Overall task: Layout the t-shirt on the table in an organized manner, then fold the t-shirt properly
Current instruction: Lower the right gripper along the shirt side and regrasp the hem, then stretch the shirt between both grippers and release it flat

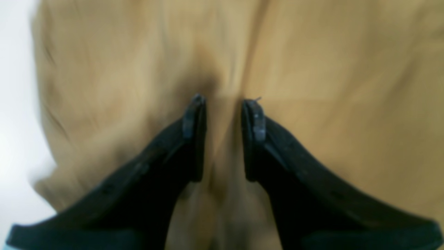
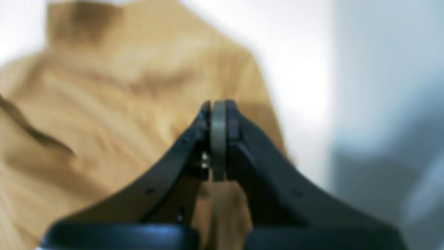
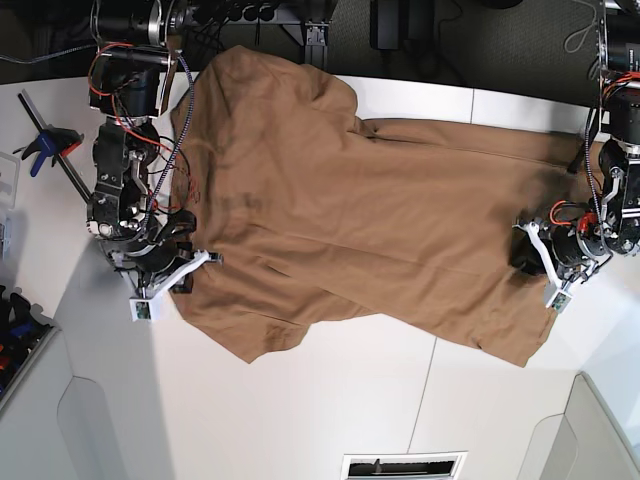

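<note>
1. Spread wide but creased across the desk [image 3: 300, 420]: one brown t-shirt [image 3: 400, 215], probably mid-straightening.
2. Left tool [image 1: 227, 104] with jaws apart over the cloth — perhaps for catching a loose fold near that side.
3. Right tool [image 2: 216, 104] closed, tips together at the opposite side — likely for pressing or smoothing.
4. Blurred in both wrist views: exact contact with cloth. Hard to make out: collar and sleeves. Partly hidden behind both arms: side edges.
</note>
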Available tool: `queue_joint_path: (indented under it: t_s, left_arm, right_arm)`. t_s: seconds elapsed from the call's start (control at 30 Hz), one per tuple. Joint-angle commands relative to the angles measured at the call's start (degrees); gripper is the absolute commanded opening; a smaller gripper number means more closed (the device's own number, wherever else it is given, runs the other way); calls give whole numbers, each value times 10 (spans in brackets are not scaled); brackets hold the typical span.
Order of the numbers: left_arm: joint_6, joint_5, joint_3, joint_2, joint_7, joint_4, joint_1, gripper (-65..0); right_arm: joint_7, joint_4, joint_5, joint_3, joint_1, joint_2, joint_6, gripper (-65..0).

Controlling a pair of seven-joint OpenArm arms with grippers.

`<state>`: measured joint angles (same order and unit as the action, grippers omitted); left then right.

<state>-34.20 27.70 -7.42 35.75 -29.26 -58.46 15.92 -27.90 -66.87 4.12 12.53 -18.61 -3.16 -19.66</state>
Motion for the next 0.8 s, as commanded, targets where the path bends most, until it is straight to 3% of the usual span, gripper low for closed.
queue_joint_path:
  t_s: [0.0,0.33,0.43,0.67,0.77]
  left_arm:
    - [19,-9,7,16,-1,2,17,-474]
    - [17,42,8,59,-49,3,10,-474]
    - [0,62,8,63,-49,-9,10,-474]
    - [-2,66,8,66,-70,-38,10,-474]
    - [-16,100,11,71,-85,-39,10,-474]
  right_arm:
    - [12,-8,6,2,-14,-9,-1,-650]
    - [5,-3,4,2,-9,-50,-1,-650]
    - [2,-9,15,2,-9,-56,-1,-650]
    - [-61,-111,63,2,13,-56,0,-650]
    - [-92,-166,89,2,42,-56,0,-650]
